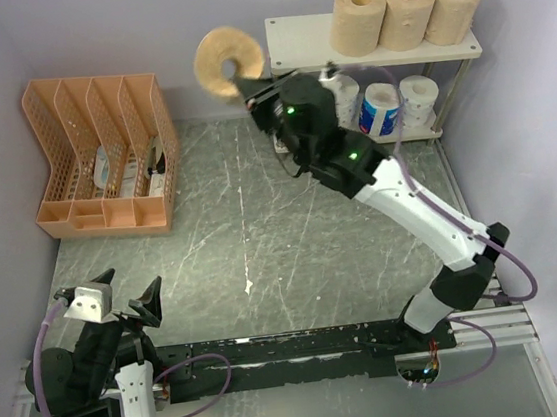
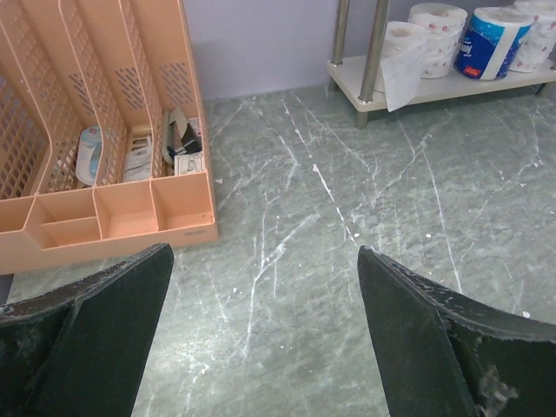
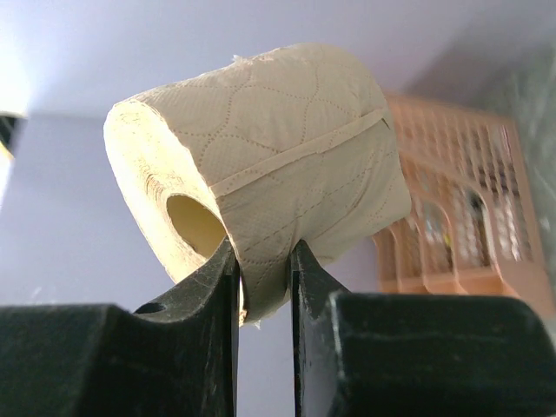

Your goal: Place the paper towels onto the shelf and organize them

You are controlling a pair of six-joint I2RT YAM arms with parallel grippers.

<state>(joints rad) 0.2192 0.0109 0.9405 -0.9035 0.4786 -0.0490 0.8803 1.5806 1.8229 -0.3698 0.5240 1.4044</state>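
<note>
**Up beside the shelf (image 1: 294, 38), left end: tan roll (image 1: 229, 61) in my right jaws**

My right gripper (image 3: 263, 261) is clenched on the roll's wall, one finger apparently inside the core, which is why it hangs sideways w/ the hole showing. Just right of the jaws the top board is bare; three tan rolls (image 1: 407, 13) stand further right, so that gap is prob. my target. Below-right of the jaws, white and blue-wrapped rolls (image 1: 388, 105) sit on the lower tier. My left gripper (image 2: 265, 261) is spread wide, nothing in it, table (image 2: 287, 217) beneath.
</note>
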